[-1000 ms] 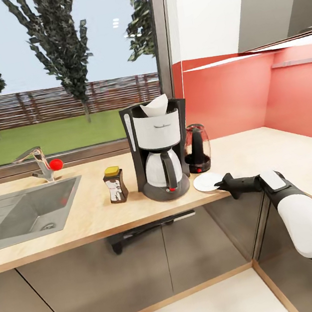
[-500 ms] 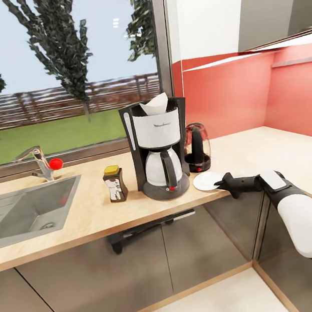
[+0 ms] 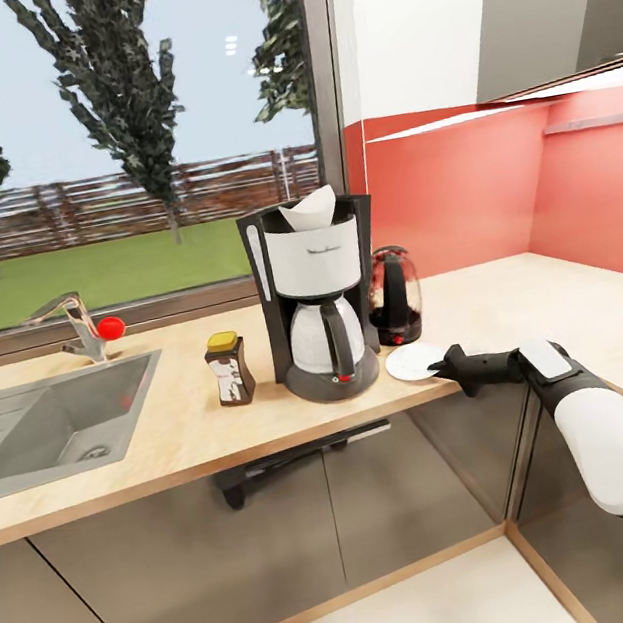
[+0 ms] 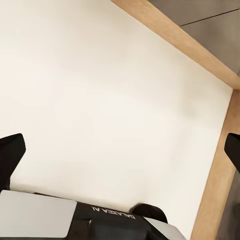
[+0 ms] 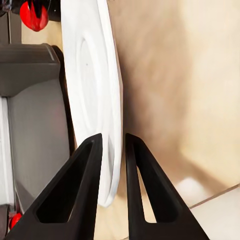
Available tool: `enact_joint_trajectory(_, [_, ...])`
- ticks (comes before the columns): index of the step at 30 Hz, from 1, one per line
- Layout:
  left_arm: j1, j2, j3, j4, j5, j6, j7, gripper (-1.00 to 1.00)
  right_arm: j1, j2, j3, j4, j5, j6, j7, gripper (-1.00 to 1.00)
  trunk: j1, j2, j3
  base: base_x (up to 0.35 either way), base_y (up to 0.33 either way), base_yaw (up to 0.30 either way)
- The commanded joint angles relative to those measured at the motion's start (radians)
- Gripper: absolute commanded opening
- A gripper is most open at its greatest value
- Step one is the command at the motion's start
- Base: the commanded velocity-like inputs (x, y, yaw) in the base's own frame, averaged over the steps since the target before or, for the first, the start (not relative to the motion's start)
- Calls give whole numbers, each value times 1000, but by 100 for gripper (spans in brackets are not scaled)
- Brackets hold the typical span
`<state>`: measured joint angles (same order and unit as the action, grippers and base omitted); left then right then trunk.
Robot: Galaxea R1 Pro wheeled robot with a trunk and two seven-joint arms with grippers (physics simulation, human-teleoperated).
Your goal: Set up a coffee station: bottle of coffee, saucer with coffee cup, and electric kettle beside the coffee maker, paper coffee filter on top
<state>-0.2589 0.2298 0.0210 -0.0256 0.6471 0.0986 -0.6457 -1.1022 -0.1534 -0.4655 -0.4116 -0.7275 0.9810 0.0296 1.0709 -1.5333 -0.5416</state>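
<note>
The coffee maker (image 3: 317,295) stands on the countertop (image 3: 190,433) with the paper coffee filter (image 3: 311,209) sticking up from its top. The bottle of coffee (image 3: 229,368) stands just left of it, and the electric kettle (image 3: 394,296) just behind its right side. The saucer (image 3: 413,362) lies flat by the counter's front edge, right of the machine. My right gripper (image 3: 449,364) is shut on the saucer's (image 5: 92,100) near rim, one finger (image 5: 75,190) on each face. My left gripper (image 4: 120,150) is open over pale floor. The coffee cup is out of view.
A steel sink (image 3: 114,405) with a faucet (image 3: 76,326) takes up the counter's left end. A red backsplash (image 3: 455,196) wraps the corner, where the counter turns along the right wall. Grey cabinet fronts (image 3: 192,565) run below, with a dark bar-like shape (image 3: 295,453) under the counter edge.
</note>
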Motion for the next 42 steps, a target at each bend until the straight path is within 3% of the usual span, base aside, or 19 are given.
enact_joint_trajectory(1, [0,0,2,0,6,10,-3,100,-1,0,-4,1,42,5,4,-100,0,-1,-1,2,0,0])
enact_joint_trajectory(17, [0,0,1,0,6,10,-3,100,-1,-1,-4,1,42,5,3,-100,0,-1,-1,0,0,0])
enact_joint_trajectory(18, [0,0,2,0,6,10,-3,100,0,-1,-4,1,42,5,3,100,0,-1,-1,0,0,0])
enact_joint_trajectory(42, [0,0,2,0,6,12,-3,100,1,-3,-4,1,42,5,3,100,0,-1,-1,-37,0,0])
